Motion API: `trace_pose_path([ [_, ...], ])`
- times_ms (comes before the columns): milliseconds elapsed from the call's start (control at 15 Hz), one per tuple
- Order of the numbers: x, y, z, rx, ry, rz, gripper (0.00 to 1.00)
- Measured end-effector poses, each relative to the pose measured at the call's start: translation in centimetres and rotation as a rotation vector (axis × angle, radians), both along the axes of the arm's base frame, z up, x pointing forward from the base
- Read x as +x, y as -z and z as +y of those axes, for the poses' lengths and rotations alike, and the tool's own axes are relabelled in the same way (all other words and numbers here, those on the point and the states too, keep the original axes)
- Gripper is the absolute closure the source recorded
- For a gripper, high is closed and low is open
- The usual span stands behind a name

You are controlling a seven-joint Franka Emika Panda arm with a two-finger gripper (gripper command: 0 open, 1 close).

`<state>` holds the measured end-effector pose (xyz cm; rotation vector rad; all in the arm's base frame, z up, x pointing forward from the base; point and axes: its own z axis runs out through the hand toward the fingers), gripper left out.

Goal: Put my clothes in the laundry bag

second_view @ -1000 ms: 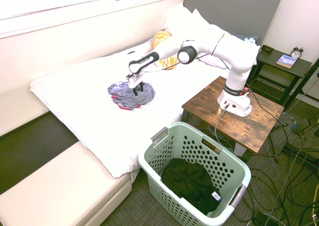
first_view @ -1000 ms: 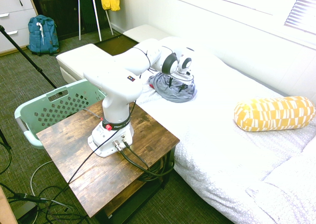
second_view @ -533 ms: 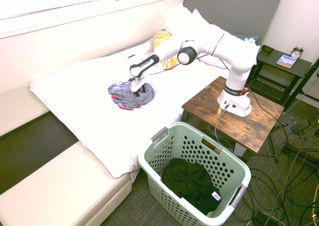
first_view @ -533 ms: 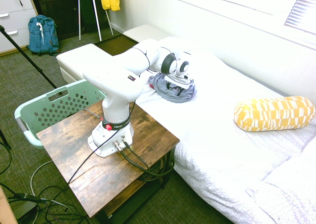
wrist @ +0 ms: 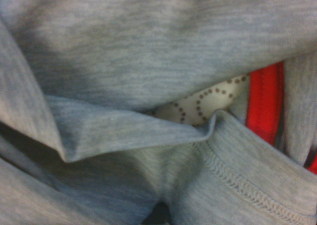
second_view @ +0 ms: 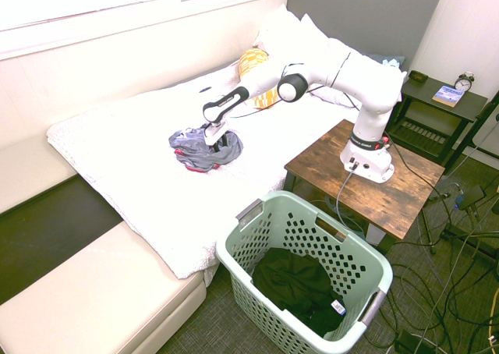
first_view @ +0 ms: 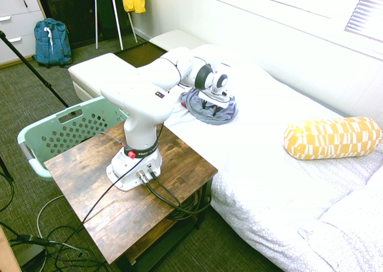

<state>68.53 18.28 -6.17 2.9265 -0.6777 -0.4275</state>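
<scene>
The crumpled grey-blue fabric garment (second_view: 204,150) lies on the white quilted bed (second_view: 140,175), directly under the two-finger gripper (second_view: 219,141), whose part-open fingers dip into its folds (a firm hold isn't evident), the mint-green perforated plastic basket (second_view: 355,254) well apart on the floor.

Both wide views are bright with daylight; the white quilted bed (first_view: 281,164) is overexposed, its texture washed out near the wall. Straight edges bow slightly at the frame borders. The wrist view is soft and blurred, filled by crumpled grey-blue fabric clothes (wrist: 148,61), with dim shadowed folds
</scene>
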Motion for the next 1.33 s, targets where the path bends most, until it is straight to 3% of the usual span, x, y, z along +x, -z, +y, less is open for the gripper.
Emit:
trace_pose_path([
  [933,1.2,-2.0,-1.0,0.029,0.052,0.009,1.00],
  [1133,3.4,-6.7,0.2,0.044,0.051,-0.043,1.00],
  [1333,6.2,-18.7,3.0,0.065,0.037,-0.129,1.00],
])
